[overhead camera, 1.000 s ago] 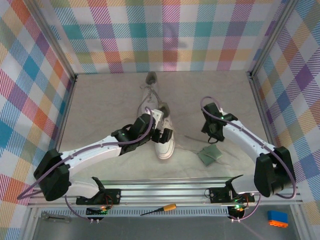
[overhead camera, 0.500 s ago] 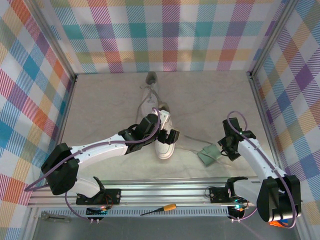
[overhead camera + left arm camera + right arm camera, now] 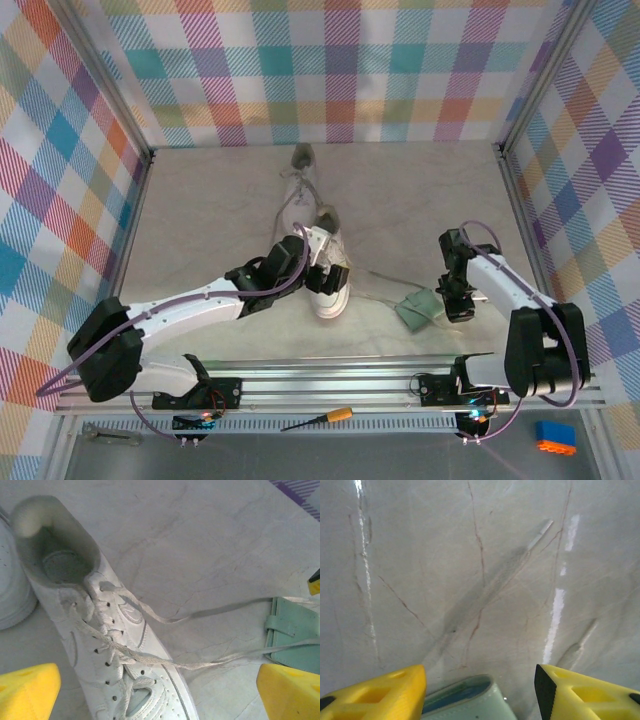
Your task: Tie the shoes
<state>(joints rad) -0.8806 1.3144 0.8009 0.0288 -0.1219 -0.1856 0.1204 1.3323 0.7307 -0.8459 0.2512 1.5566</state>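
Two white shoes lie mid-table: the far shoe [image 3: 301, 185] and the near shoe [image 3: 328, 285], heels toward the back. My left gripper [image 3: 328, 272] hovers open over the near shoe [image 3: 115, 650], yellow fingertips [image 3: 27, 690] either side of its toe half. The laces are untied; two loose laces [image 3: 225, 657] trail right toward a green pad [image 3: 292, 635]. The far shoe [image 3: 12, 595] shows at the left edge. My right gripper [image 3: 460, 303] stands open just right of the green pad [image 3: 418, 308], and the pad's edge [image 3: 465, 702] sits between its fingers [image 3: 375, 690] without touching them.
Plaid walls and metal posts close in the table's left, back and right. An orange-handled screwdriver [image 3: 330, 415] lies on the front rail and a blue and orange block [image 3: 555, 438] sits at the bottom right. A lace end [image 3: 540, 531] lies on the marble ahead of the right gripper.
My right gripper has swung right and nearer, from above the green pad to its right side. The left gripper drifted slightly right, then back, staying over the near shoe.
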